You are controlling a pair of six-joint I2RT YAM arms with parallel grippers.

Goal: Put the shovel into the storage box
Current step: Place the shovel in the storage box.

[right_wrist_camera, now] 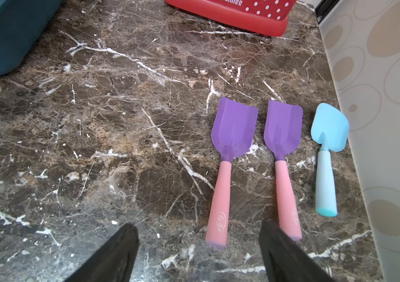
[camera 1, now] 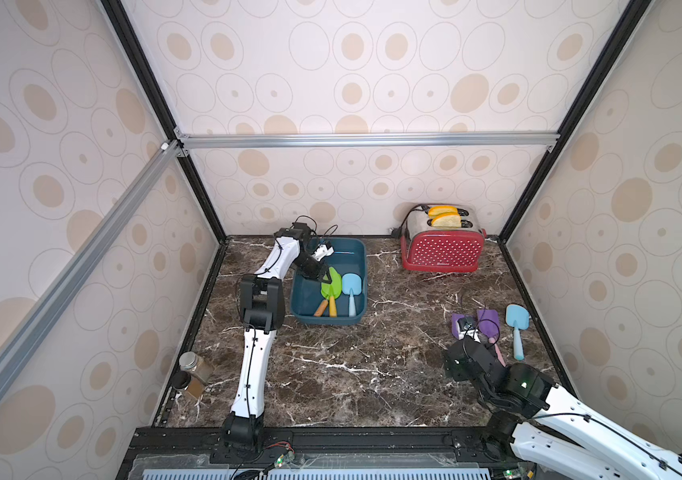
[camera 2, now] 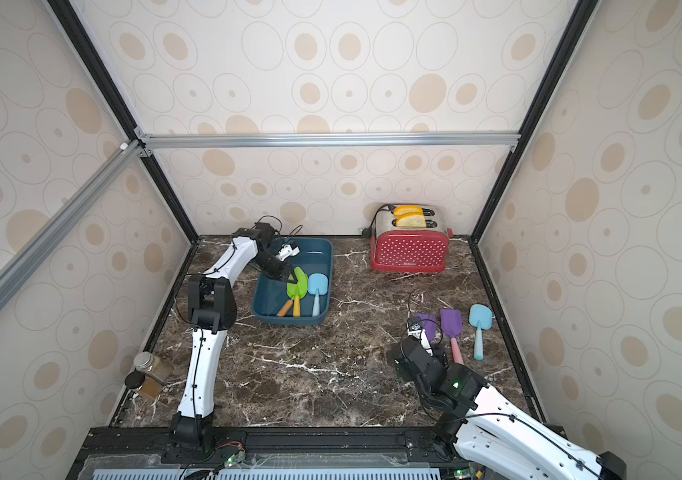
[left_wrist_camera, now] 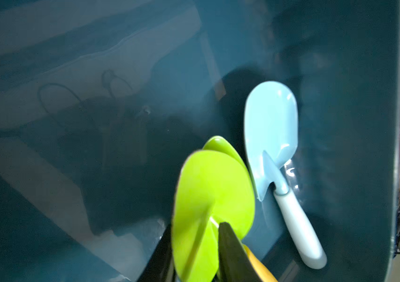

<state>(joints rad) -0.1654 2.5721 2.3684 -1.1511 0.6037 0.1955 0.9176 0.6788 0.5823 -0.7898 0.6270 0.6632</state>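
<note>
The left end effector [camera 1: 322, 277] straddles a green shovel [left_wrist_camera: 208, 195] inside the storage box [camera 1: 349, 255]; whether it clamps cannot be told. A second green shovel [left_wrist_camera: 218, 144] and a blue shovel [left_wrist_camera: 271, 127] lie there too. Well away from the box, the right end effector [right_wrist_camera: 199, 232] gapes empty over the desk [right_wrist_camera: 96, 146], where two purple shovels [right_wrist_camera: 233, 127] and another blue shovel [right_wrist_camera: 329, 127] wait: seemingly half done.

The left arm [camera 1: 252, 357] stands on its base at the near edge, left of centre, and slopes toward the far side up to a raised black elbow [camera 1: 260, 299]. From there its white forearm [camera 1: 283, 253] runs farther back, and the wrist folds down and to the right. The left gripper [left_wrist_camera: 194, 227] points downward, its fingers [left_wrist_camera: 230, 246] narrowly parted. The right arm [camera 1: 572, 415] extends low from the near right corner toward the far side. The right gripper [right_wrist_camera: 199, 225] tilts forward and down, with its fingers [right_wrist_camera: 121, 249] spread wide.
</note>
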